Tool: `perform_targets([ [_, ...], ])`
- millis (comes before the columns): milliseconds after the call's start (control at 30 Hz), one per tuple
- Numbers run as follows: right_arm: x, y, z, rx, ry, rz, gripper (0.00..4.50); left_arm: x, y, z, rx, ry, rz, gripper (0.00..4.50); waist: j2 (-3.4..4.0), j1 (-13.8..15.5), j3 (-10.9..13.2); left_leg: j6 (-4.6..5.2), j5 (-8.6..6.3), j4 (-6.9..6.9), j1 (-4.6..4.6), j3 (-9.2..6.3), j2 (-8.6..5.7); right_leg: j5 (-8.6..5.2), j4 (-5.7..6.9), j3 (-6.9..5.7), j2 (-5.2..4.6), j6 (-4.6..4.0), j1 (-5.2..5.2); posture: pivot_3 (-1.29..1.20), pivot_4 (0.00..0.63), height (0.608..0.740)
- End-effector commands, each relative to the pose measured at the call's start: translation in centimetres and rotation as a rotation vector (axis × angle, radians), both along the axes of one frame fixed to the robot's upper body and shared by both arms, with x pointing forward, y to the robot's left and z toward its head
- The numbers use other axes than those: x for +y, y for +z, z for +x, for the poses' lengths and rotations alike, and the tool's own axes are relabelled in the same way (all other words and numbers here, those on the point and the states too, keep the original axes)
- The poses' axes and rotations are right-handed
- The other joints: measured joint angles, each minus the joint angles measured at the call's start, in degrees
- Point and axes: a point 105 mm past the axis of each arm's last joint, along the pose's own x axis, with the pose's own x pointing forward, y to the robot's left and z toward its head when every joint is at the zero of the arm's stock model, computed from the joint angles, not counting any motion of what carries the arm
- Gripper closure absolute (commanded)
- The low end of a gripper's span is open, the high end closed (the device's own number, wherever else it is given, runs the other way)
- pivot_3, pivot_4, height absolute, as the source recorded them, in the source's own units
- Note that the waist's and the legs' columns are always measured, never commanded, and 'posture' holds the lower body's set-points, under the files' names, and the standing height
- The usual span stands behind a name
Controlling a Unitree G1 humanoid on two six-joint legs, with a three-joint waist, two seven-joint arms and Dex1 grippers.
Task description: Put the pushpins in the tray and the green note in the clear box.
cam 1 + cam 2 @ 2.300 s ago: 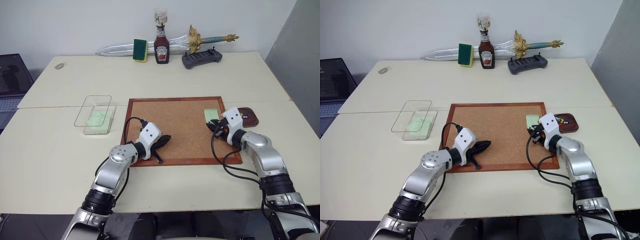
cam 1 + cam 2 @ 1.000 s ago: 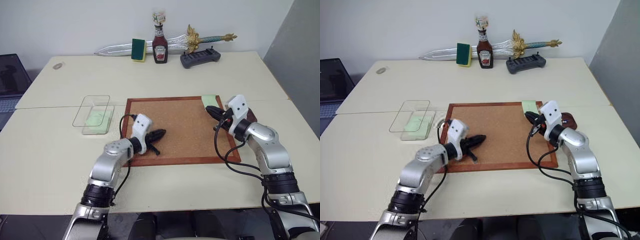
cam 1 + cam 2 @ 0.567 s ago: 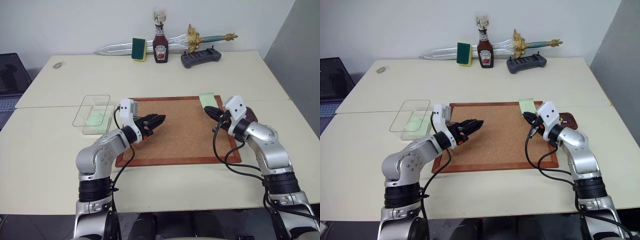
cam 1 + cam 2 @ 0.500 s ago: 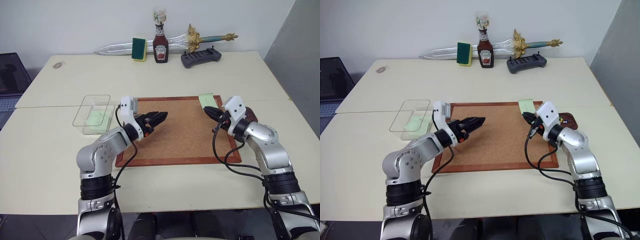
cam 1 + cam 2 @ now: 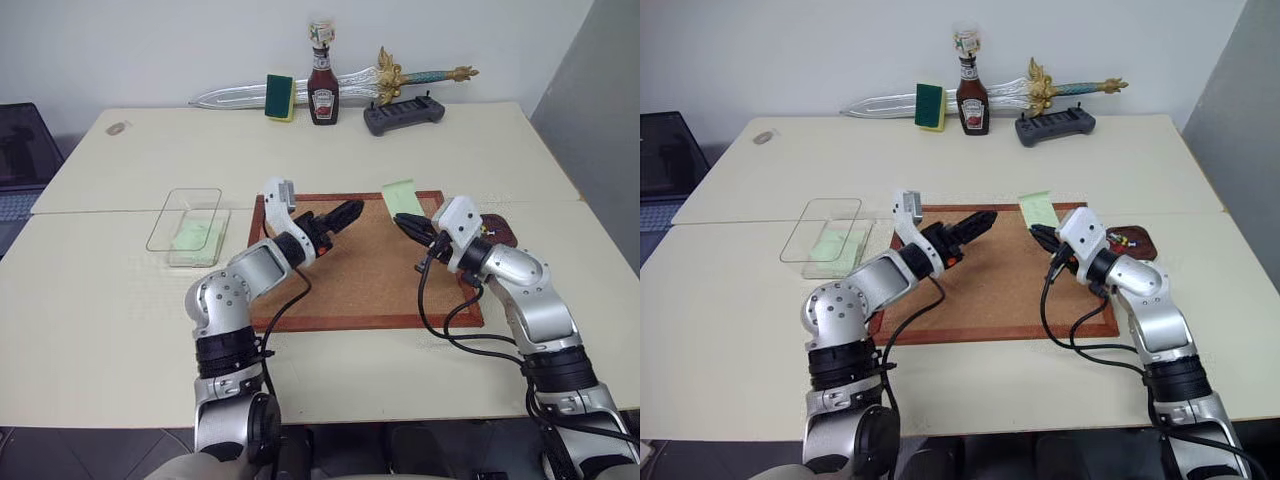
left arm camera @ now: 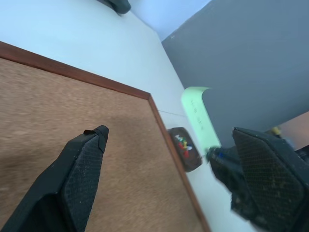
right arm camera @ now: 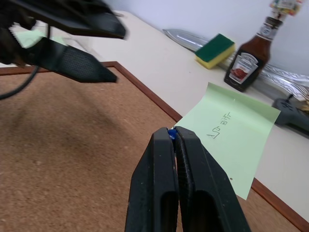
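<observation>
My right gripper [image 5: 400, 221] hovers over the corkboard's far right corner, shut on a blue-headed pushpin [image 7: 171, 133]. The green note [image 7: 232, 142], with handwriting on it, hangs from that pin and stands up off the board. My left gripper [image 5: 352, 210] is open, held level above the board and pointing at the note, a short gap away. Its two black fingers [image 6: 79, 166] are spread wide in the left wrist view. The dark brown tray [image 5: 500, 232] lies just right of the board and holds several pushpins [image 6: 183, 141]. The clear box [image 5: 190, 225], left of the board, holds another green slip.
The wood-framed corkboard [image 5: 350, 275] fills the table's middle. Along the back wall stand a ketchup bottle [image 5: 322, 90], a green-and-yellow sponge [image 5: 279, 97], a toy sword [image 5: 240, 97] and a black controller [image 5: 402, 116]. A laptop [image 5: 15, 150] sits at far left.
My left arm has risen, rolled and swung right across the corkboard, and its gripper has opened. My right gripper has carried the note slightly left, off the board.
</observation>
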Motion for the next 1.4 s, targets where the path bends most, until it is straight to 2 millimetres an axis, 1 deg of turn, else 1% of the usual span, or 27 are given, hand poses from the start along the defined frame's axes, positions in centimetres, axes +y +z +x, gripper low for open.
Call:
perform_targets([
  [33, 0.9, 1.4, -1.1, -0.076, 0.053, -0.014, 4.50, -0.8, 1.3, 0.6, -0.005, 0.004, -0.053, 0.15, -0.02, 0.06, 0.01, 0.00, 0.00, 0.00, 0.00, 0.00, 0.00, 0.00, -0.01, 0.00, 0.00, 0.00, 0.00, 0.00, 0.150, 0.740],
  [267, 1.5, 1.7, -1.6, -0.091, 0.074, -0.018, 4.50, -3.1, 1.5, 1.2, 0.050, -0.041, -0.118, 0.15, -0.06, 0.31, 0.03, -0.02, 0.01, 0.00, 0.00, 0.01, -0.01, 0.00, -0.01, 0.00, 0.00, 0.00, -0.01, 0.00, 0.150, 0.740],
  [400, 1.6, 1.8, -1.7, -0.096, 0.078, -0.019, 4.50, -4.1, 1.8, 1.2, 0.060, -0.072, -0.148, 0.15, -0.07, 0.34, 0.04, -0.04, 0.02, -0.01, 0.00, 0.01, 0.00, 0.00, -0.02, 0.00, 0.00, 0.00, -0.02, 0.00, 0.150, 0.740],
  [467, 1.6, 1.8, -1.7, -0.098, 0.077, -0.018, 4.50, -4.3, 1.6, 1.3, 0.069, -0.074, -0.143, 0.15, -0.08, 0.40, 0.05, -0.06, 0.04, -0.01, 0.00, 0.00, -0.01, 0.00, -0.02, 0.00, 0.00, 0.00, -0.02, 0.00, 0.150, 0.740],
  [500, 1.7, 1.8, -1.7, -0.099, 0.077, -0.017, 4.50, -4.4, 1.5, 1.3, 0.075, -0.071, -0.140, 0.49, -0.09, 0.42, 0.05, -0.07, 0.04, -0.01, 0.00, 0.01, -0.01, 0.00, -0.02, 0.00, 0.00, 0.00, -0.02, 0.00, 0.150, 0.740],
  [567, 1.7, 1.9, -1.8, -0.102, 0.076, -0.016, 4.50, -4.4, 1.3, 1.3, 0.081, -0.073, -0.142, 0.70, -0.09, 0.42, 0.05, -0.07, 0.04, -0.01, 0.00, 0.01, -0.01, 0.00, -0.02, 0.01, 0.00, 0.00, -0.02, 0.00, 0.150, 0.740],
  [600, 1.7, 1.9, -1.8, -0.102, 0.077, -0.016, 4.50, -4.5, 1.4, 1.3, 0.082, -0.080, -0.148, 0.97, -0.09, 0.44, 0.06, -0.07, 0.04, -0.01, 0.00, 0.01, -0.01, 0.00, -0.02, 0.01, 0.00, 0.00, -0.02, 0.00, 0.150, 0.740],
  [733, 1.8, 1.8, -1.9, -0.107, 0.084, -0.019, 4.50, -4.7, 1.5, 1.1, 0.084, -0.097, -0.163, 1.70, -0.16, 0.48, 0.10, -0.08, 0.04, -0.01, 0.00, 0.00, -0.01, 0.00, -0.02, 0.00, 0.00, 0.00, -0.02, 0.00, 0.150, 0.740],
  [900, 2.1, 1.8, -2.0, -0.112, 0.097, -0.023, 4.50, -5.0, 1.7, 0.8, 0.080, -0.123, -0.190, 2.76, -0.20, 0.50, 0.12, -0.08, 0.05, -0.01, 0.00, 0.01, -0.01, 0.00, -0.02, 0.00, 0.00, 0.00, -0.02, 0.00, 0.150, 0.740],
  [933, 2.1, 1.8, -2.1, -0.112, 0.098, -0.023, 4.50, -5.0, 1.7, 0.7, 0.078, -0.130, -0.195, 2.84, -0.20, 0.51, 0.12, -0.08, 0.05, -0.01, 0.00, 0.00, -0.01, 0.00, -0.02, 0.00, 0.00, 0.00, -0.02, 0.00, 0.150, 0.740],
  [967, 2.2, 1.8, -2.1, -0.113, 0.100, -0.022, 4.50, -5.1, 1.8, 0.6, 0.078, -0.134, -0.198, 3.12, -0.20, 0.53, 0.12, -0.09, 0.05, -0.01, 0.00, 0.00, -0.01, 0.00, -0.02, 0.00, 0.00, 0.00, -0.02, 0.00, 0.150, 0.740],
  [1000, 2.2, 1.7, -2.1, -0.113, 0.101, -0.021, 4.50, -5.1, 1.8, 0.6, 0.078, -0.137, -0.201, 3.30, -0.21, 0.57, 0.12, -0.09, 0.05, -0.01, 0.00, 0.00, -0.01, 0.00, -0.02, 0.00, 0.00, 0.00, -0.02, 0.00, 0.150, 0.740],
  [1200, 2.5, 1.6, -2.3, -0.114, 0.104, -0.008, 4.50, -5.0, 1.2, 0.5, 0.100, -0.122, -0.196, 4.40, -0.26, 0.68, 0.16, -0.10, 0.05, -0.01, 0.00, 0.00, -0.01, 0.00, -0.02, 0.00, 0.00, 0.00, -0.02, 0.00, 0.150, 0.740],
  [1233, 2.5, 1.6, -2.3, -0.114, 0.100, -0.001, 4.50, -5.0, 1.1, 0.5, 0.102, -0.120, -0.194, 4.48, -0.27, 0.68, 0.16, -0.10, 0.05, -0.01, 0.00, 0.00, -0.01, 0.00, -0.02, 0.01, 0.00, 0.00, -0.02, 0.00, 0.150, 0.740],
  [1400, 2.3, 2.1, -2.1, -0.103, 0.080, 0.066, 4.50, -4.7, 0.8, 0.6, 0.107, -0.104, -0.177, 4.48, -0.28, 0.69, 0.17, -0.11, 0.06, -0.01, 0.00, 0.00, -0.01, 0.00, -0.02, 0.00, 0.00, 0.00, -0.02, 0.00, 0.150, 0.740],
])
